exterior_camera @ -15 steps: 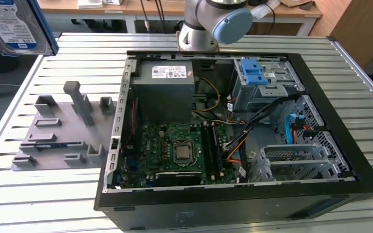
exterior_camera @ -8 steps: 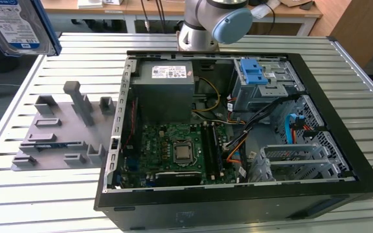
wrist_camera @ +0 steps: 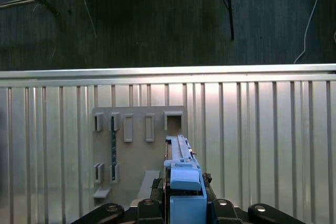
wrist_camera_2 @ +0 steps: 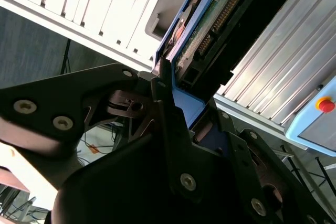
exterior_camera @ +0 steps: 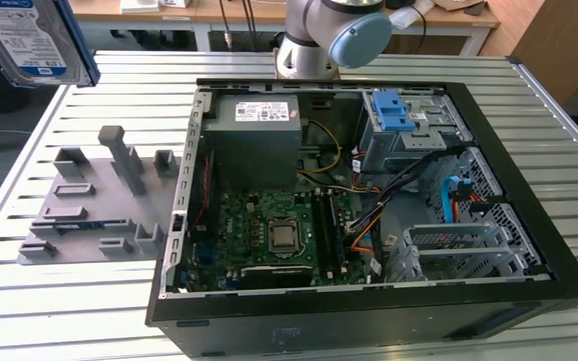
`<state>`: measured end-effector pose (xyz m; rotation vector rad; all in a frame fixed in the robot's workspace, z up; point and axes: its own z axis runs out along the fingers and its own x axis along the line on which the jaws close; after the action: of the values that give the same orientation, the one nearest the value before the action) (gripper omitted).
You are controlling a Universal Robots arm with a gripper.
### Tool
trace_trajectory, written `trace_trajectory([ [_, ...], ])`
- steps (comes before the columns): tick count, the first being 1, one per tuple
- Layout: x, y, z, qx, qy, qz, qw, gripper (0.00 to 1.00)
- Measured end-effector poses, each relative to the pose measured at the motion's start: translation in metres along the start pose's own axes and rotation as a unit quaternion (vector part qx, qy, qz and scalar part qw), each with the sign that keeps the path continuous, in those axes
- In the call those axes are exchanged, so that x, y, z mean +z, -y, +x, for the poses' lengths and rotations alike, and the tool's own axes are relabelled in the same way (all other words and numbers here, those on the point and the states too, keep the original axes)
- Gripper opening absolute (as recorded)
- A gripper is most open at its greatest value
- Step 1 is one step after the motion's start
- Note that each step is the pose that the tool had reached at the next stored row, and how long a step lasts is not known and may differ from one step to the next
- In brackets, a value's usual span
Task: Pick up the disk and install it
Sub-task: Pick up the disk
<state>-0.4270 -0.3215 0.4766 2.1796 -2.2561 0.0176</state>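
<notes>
Disk [exterior_camera: 23, 37] lifted and clamped in my hand [wrist_camera_2: 193, 113], well outside the computer case [exterior_camera: 369, 325].

The slatted bench [exterior_camera: 570, 135] carries the open case. Just beside the case, on the exterior view's left, lies the grey holder plate [exterior_camera: 88, 218]. The disk hangs high over that plate, clear of the case wall. In the second wrist view my hand is closed on the disk's blue bracket, with a black finger [wrist_camera_2: 164, 98] pressed against its edge. I judge the pick done and the install not yet made. To carry well, I'd hold the disk square without tilt and stay high over the case wall. I'd also mind the loose cables [exterior_camera: 409, 174] beside the drive cage [exterior_camera: 415, 135] inside the case.
</notes>
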Motion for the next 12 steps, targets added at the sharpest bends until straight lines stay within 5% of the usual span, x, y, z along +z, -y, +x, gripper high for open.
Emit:
trace_trajectory([
  [12, 0.0000, 0.0107, 0.0032, 0.000, 0.0000, 0.0000, 1.0000, 0.36],
])
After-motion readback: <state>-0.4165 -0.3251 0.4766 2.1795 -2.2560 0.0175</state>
